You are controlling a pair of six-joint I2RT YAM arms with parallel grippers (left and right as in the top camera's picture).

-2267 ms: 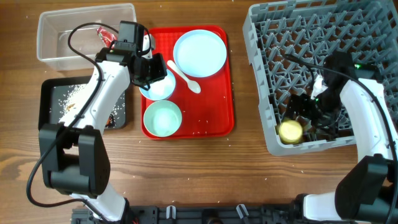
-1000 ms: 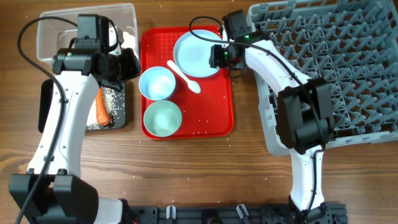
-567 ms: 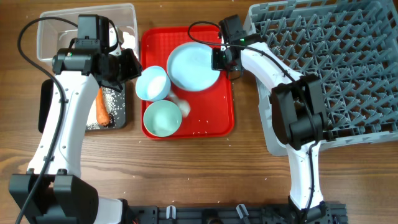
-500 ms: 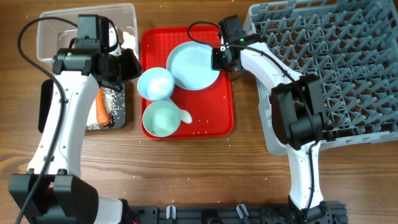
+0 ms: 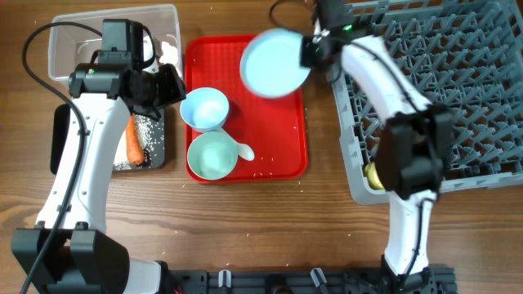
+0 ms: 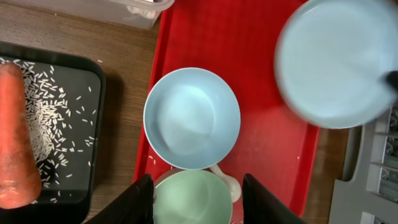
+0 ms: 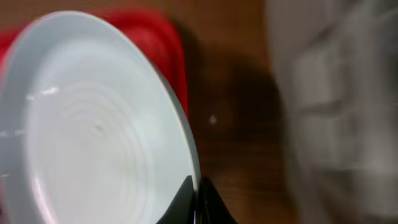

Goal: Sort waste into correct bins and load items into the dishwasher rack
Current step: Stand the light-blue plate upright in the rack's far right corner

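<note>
Above 1 o'clock corner of red serving tray [image 5: 282,139], right gripper [image 7: 198,191] jaws clamping rim of pale blue plate [image 5: 274,62], lifting it clear. Half a second back, plate was lying flat on tray. Motion blur; plate seemingly swinging toward dishwasher rack [image 5: 458,98] at 3 o'clock. Judging plate loading under way, not yet slotted. Also white spoon [image 5: 243,151] having slid, now lying at 3 o'clock of green bowl [image 5: 212,155]. Meanwhile left gripper [image 6: 205,199] hovering over blue bowl [image 5: 204,109], jaws apart, gripping nothing. At 9 o'clock, black tray [image 6: 74,59] holding carrot [image 6: 12,137] and rice [image 6: 46,124]; yellow cup [image 5: 373,173] sitting in rack's 7 o'clock corner.
</note>
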